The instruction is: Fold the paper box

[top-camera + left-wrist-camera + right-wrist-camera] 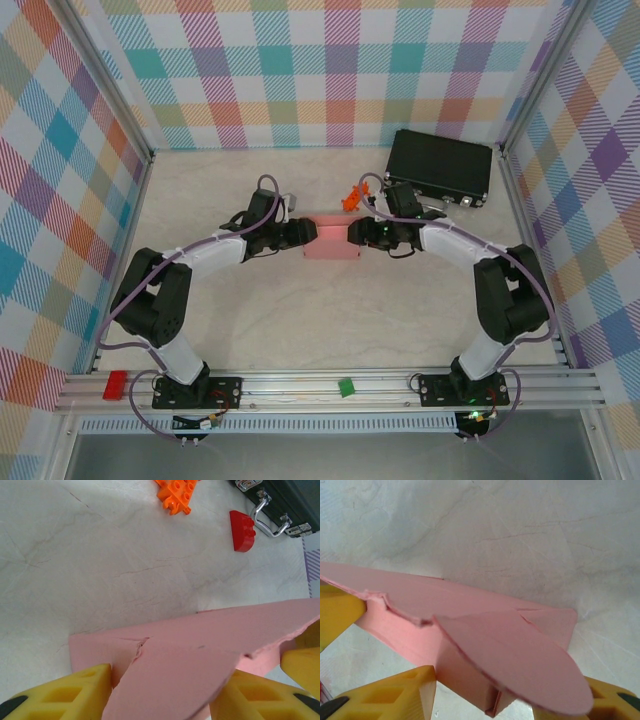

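box (331,241): likely light, thin card, creases easily
hold: end walls, not flaps
left end effector (167,692): pinching box end
right end effector (512,700): pinching other end

The paper box (330,243) lies between the left gripper (306,233) and right gripper (354,234); a toy (351,201) sits behind it, seemingly near the case (440,166)

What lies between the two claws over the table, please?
The pink paper box, spanning from the left claw to the right claw, as the top view shows.
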